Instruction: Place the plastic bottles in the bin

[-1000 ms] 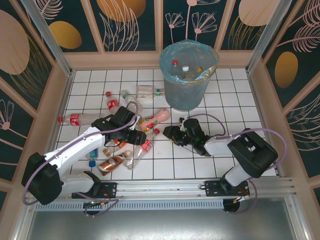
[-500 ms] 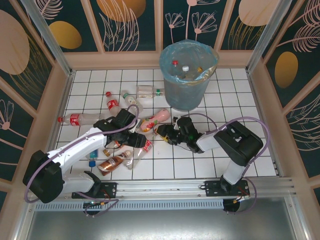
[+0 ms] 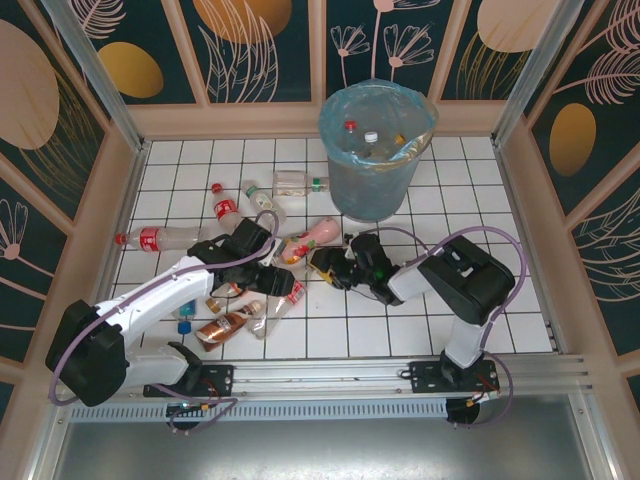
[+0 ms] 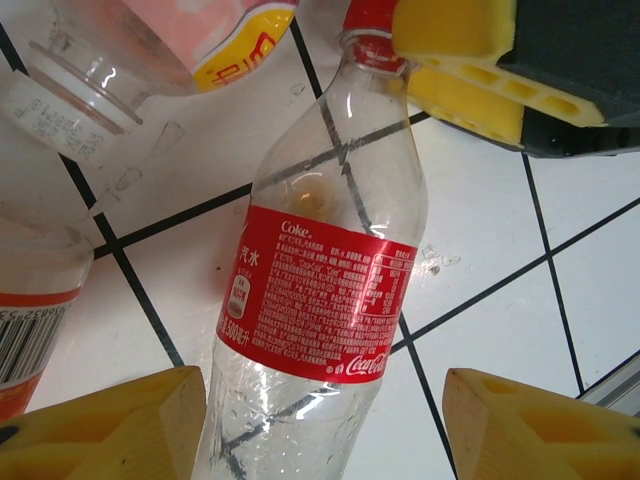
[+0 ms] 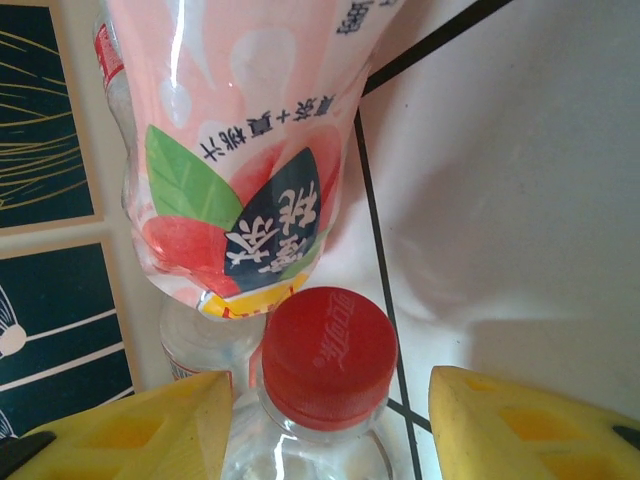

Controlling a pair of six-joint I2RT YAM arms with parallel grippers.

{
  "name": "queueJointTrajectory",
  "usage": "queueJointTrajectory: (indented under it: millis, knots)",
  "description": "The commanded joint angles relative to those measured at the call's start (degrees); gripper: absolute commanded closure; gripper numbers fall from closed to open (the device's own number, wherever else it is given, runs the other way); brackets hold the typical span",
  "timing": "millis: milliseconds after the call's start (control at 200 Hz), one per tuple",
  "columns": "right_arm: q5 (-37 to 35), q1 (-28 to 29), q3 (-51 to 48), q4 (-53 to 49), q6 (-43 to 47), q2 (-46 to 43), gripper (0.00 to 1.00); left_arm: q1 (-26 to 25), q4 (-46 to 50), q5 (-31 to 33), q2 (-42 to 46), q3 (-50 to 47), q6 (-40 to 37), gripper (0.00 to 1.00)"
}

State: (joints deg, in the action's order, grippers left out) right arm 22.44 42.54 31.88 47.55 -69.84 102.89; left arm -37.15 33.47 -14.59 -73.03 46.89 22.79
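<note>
A clear Coke bottle (image 4: 330,290) with a red label and red cap (image 5: 330,350) lies on the white tiles. My left gripper (image 4: 325,430) is open astride its lower body, the right finger (image 4: 540,420) standing clear of it. My right gripper (image 5: 330,425) is open around the cap, with a gap on each side. From above, the left gripper (image 3: 278,280) and the right gripper (image 3: 322,266) meet over this bottle (image 3: 295,292). A pink-labelled bottle (image 5: 240,150) lies just past the cap. The bin (image 3: 377,150), lined with a blue bag, stands at the back and holds bottles.
More bottles lie scattered at left: two red-labelled ones (image 3: 225,208) (image 3: 155,238), a clear one with a green cap (image 3: 300,182), a brown one (image 3: 228,322), and the pink one (image 3: 318,232). Wooden walls (image 3: 120,190) fence the tiled floor.
My right arm has swung left, bringing its gripper over the bottle's cap, and its jaws have spread a little. The left arm has hardly moved.
</note>
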Motion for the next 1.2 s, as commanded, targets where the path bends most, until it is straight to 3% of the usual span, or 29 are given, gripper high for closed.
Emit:
queueJointTrajectory:
  millis: [0,691,1026,1191]
  knots:
    - [-0.2,0.6,1.5,1.7,-1.0,1.7,0.45,-0.4,-1.0,-0.7,-0.1,-0.7,0.7,0.36]
    - [-3.0,0.8,2.8,-2.3,-0.1,3.3,0.48,-0.4,-2.0,0.5,2.7,-0.9,1.1,0.35]
    - [-4.5,0.6,1.7,-1.8,0.8,2.1,0.54,-0.3,-1.3,1.2,2.9,0.0,1.1,0.34]
    - [-6.5,0.4,0.4,-1.9,2.5,-0.7,0.66,-0.3,-0.3,1.8,2.9,1.2,0.9,0.34]
